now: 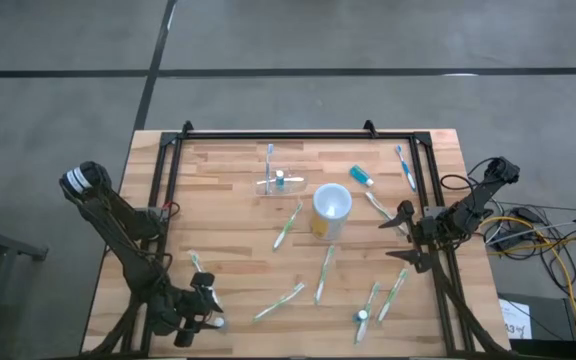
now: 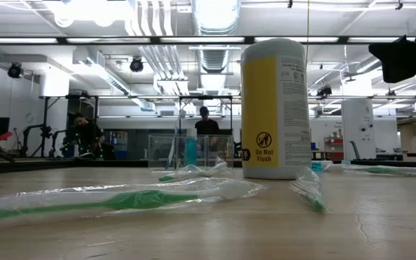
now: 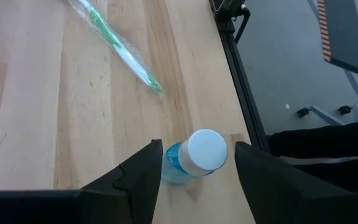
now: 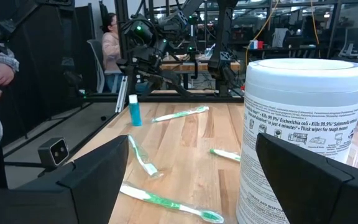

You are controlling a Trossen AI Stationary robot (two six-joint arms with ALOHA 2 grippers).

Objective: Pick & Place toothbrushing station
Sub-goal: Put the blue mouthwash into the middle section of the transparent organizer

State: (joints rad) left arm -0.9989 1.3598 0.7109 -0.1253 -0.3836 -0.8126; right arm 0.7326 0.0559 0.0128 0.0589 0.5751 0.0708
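Toothbrushing station (image 1: pixel 280 181): clear, colourless plastic holder, thin-walled, faint against the wood grain. Sits toward the table's far edge, just left of centre in the high view, apart from both arms. In the low view it reads as a boxy see-through shell (image 2: pixel 191 151) with a blue-tinted item and a slim upright stick inside; exact contents hard to make out from here.

Table (image 1: pixel 228 250): pale butcher-block strips, matte, framed by a black metal rail.

Yellow canister (image 1: pixel 331 209): opaque cylinder, white lid, glossy printed label with "Do Not Flush" legible in the low view (image 2: pixel 275 108). Stands upright near table centre, just right of the station and nearer.

Toothbrushes in crinkled clear wrappers (image 1: pixel 279 302), green and white handles, scattered flat over the near half of the table.

Small blue bottle (image 3: pixel 194 155): translucent blue body, round white cap, standing at the near-left corner.

Left gripper (image 1: pixel 202 305): at the near-left corner, jaws part open to either side of the small blue bottle, not clamped on it.

Right gripper (image 1: pixel 404 236): at the right rail, facing the yellow canister, jaws wide apart, holding nothing.
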